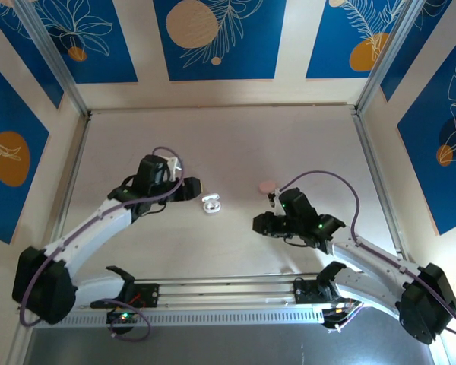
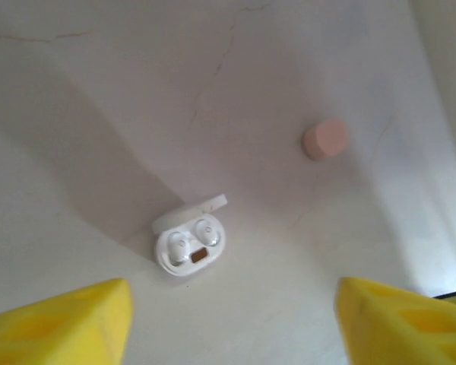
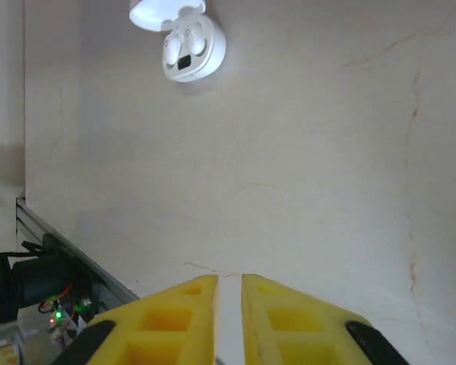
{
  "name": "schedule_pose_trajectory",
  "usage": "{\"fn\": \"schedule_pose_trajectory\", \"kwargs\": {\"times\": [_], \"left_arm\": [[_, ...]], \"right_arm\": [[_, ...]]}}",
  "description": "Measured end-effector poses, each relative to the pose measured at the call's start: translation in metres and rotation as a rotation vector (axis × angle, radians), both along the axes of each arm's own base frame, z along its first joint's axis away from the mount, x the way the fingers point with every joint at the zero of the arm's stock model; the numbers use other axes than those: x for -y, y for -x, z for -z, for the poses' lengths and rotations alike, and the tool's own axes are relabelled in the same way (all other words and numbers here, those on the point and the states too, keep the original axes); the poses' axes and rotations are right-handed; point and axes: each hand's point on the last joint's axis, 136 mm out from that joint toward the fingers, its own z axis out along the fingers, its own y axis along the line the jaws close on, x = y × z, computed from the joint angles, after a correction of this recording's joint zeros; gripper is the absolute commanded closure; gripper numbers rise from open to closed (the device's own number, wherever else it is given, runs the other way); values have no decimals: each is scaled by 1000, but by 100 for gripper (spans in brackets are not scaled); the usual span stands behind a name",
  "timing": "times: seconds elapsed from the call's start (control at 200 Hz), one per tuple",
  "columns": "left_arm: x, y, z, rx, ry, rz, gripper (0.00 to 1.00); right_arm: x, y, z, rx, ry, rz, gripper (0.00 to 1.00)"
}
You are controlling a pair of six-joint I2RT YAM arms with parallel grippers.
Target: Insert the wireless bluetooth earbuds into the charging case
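A white charging case (image 2: 188,242) lies open on the table, lid tipped back, with two white earbuds (image 2: 207,232) seated in its wells. The same case (image 1: 210,204) sits between the arms, and the right wrist view catches it too (image 3: 184,46), at the top. My left gripper (image 2: 233,293) hangs just short of the case, open, its yellow fingers (image 2: 76,323) wide apart and empty. It stands left of the case (image 1: 190,188). My right gripper (image 3: 228,280) is shut to a thin slit with nothing in it, well to the case's right (image 1: 260,225).
A closed pale pink pebble-shaped case (image 1: 267,185) rests behind the right gripper; it lies beyond the white case in the left wrist view (image 2: 325,138). A metal rail (image 1: 228,289) runs along the near edge by the arm bases. Wooden walls (image 1: 220,91) ring the table.
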Motion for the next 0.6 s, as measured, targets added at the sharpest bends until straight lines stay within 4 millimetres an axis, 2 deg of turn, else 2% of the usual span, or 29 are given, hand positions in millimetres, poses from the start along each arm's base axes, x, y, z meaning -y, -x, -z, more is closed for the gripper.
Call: {"fn": "schedule_pose_trajectory", "kwargs": {"times": [0.035, 0.11, 0.21, 0.395, 0.6], "left_arm": [[3, -4, 3, -9, -8, 10, 58], [9, -14, 6, -21, -20, 24, 70], [17, -26, 11, -31, -37, 40, 80], [28, -43, 30, -74, -64, 67, 83], [33, -52, 50, -110, -97, 87, 84]], "right_arm": [[1, -3, 0, -2, -5, 11, 100], [2, -7, 3, -12, -5, 20, 100], [-1, -9, 8, -30, -6, 20, 100], [-10, -17, 26, -61, 8, 11, 100], [-30, -25, 45, -85, 39, -19, 89]]}}
